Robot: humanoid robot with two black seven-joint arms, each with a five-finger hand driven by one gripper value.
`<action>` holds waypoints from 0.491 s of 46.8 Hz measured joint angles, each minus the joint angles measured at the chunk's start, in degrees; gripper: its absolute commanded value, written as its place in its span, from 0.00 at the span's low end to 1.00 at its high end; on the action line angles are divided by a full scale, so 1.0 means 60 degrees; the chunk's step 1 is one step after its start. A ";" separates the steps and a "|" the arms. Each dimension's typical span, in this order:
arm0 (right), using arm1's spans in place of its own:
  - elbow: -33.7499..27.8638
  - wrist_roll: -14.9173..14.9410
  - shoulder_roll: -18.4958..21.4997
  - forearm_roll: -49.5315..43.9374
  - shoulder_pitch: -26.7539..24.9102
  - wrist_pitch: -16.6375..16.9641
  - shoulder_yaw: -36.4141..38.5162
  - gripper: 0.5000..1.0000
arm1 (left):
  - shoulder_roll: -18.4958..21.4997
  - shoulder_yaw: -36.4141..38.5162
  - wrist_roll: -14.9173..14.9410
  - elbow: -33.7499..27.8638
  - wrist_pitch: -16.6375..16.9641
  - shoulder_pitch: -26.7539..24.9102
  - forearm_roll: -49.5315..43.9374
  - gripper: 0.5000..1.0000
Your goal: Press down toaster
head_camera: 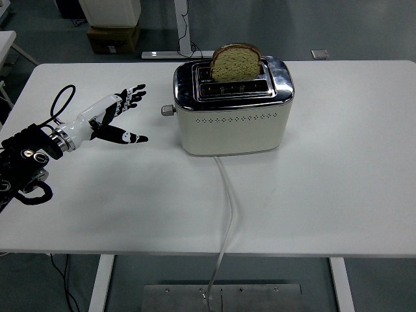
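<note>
Toaster (233, 107) far-centre on desk (338, 169), bread slice (235, 63) standing tall out of far slot | lever (168, 110) on toaster's left end sits high, judged not pressed now | left hand (112, 117) fingers spread wide, holding nothing, well left of lever, clear of it | lever already pressed once, since back up; right hand unseen.
</note>
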 measured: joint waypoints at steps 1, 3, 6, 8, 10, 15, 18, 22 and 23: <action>0.0000 0.0000 0.0000 0.0000 0.0000 0.0000 0.0000 1.00 | 0.0038 -0.0001 0.0000 0.0000 0.0001 -0.0023 -0.0143 1.00; 0.0000 0.0000 0.0000 0.0000 0.0000 0.0000 0.0000 1.00 | 0.0128 0.0001 0.0000 0.0001 0.0001 -0.0065 -0.0460 1.00; -0.0001 0.0000 0.0000 0.0000 0.0000 0.0000 0.0000 1.00 | 0.0201 0.0000 0.0000 0.0004 0.0000 -0.0092 -0.0741 1.00; 0.0000 0.0000 0.0000 0.0000 0.0001 0.0000 -0.0001 1.00 | 0.0212 -0.0009 0.0000 0.0006 0.0001 -0.0097 -0.0874 1.00; 0.0000 0.0000 0.0000 0.0000 0.0000 0.0000 -0.0001 1.00 | 0.0213 -0.0029 0.0000 0.0044 0.0014 -0.0100 -0.1048 1.00; 0.0000 0.0000 0.0000 0.0000 0.0000 0.0000 -0.0001 1.00 | 0.0199 -0.0098 0.0000 0.0324 0.0172 -0.0166 -0.1783 1.00; -0.0001 0.0000 0.0000 0.0000 0.0000 0.0000 -0.0001 1.00 | 0.0157 -0.0114 0.0000 0.0518 0.0417 -0.0202 -0.2468 1.00; 0.0000 0.0000 0.0000 0.0000 0.0000 0.0000 0.0001 1.00 | 0.0107 -0.0115 0.0000 0.0658 0.0717 -0.0309 -0.3296 1.00; 0.0000 0.0000 0.0000 0.0000 0.0000 0.0000 0.0001 1.00 | 0.0103 -0.0117 0.0000 0.0664 0.0754 -0.0319 -0.3432 1.00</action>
